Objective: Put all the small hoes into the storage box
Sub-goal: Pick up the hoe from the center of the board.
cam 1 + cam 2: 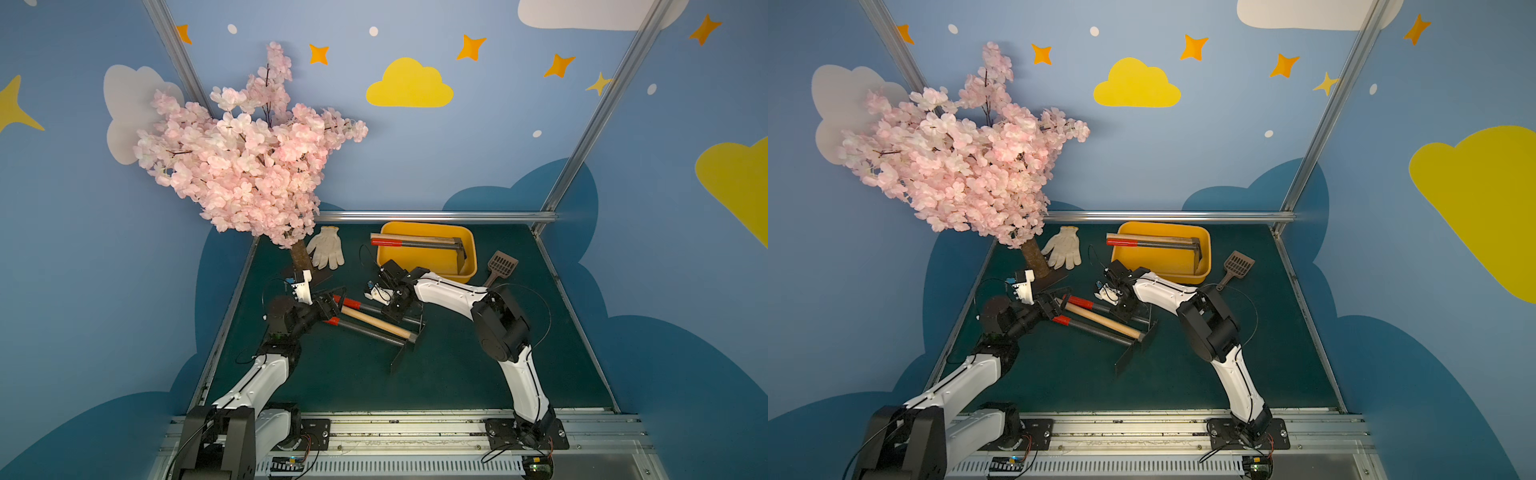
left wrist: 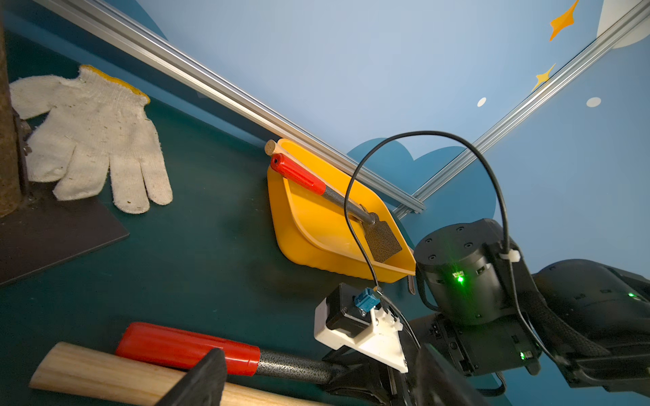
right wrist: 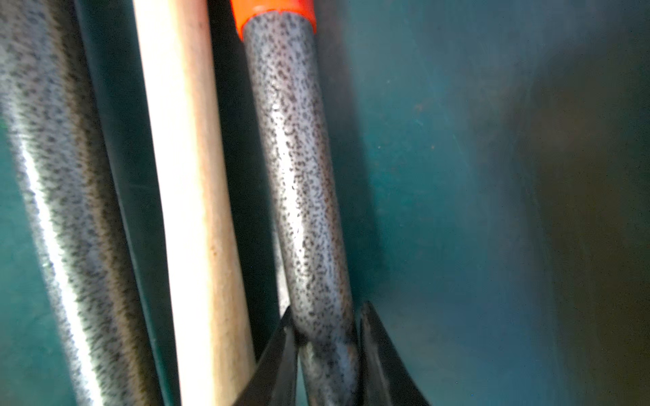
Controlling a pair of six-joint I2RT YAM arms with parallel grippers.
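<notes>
Three small hoes (image 1: 376, 324) lie together on the green tabletop (image 1: 457, 374) — two more rest in the shallow yellow-orange plastic storage box (image 1: 415, 259). Right pincer (image 3: 325, 313) seemingly clenches one red-gripped speckled metal hoe shaft (image 3: 299, 158); left pincer (image 1: 334, 308) gapes, released.

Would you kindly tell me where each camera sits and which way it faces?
Top views: high above the arm bases, looking down on the green tabletop; left arm and right arm show.
Left wrist: low down, facing the yellow-orange plastic storage box and right arm; both of its fingers show.
Right wrist: close above a speckled grey metal hoe shaft; its fingers flank it.
Shared: top and left wrist views show the box and white knitted glove.
</notes>
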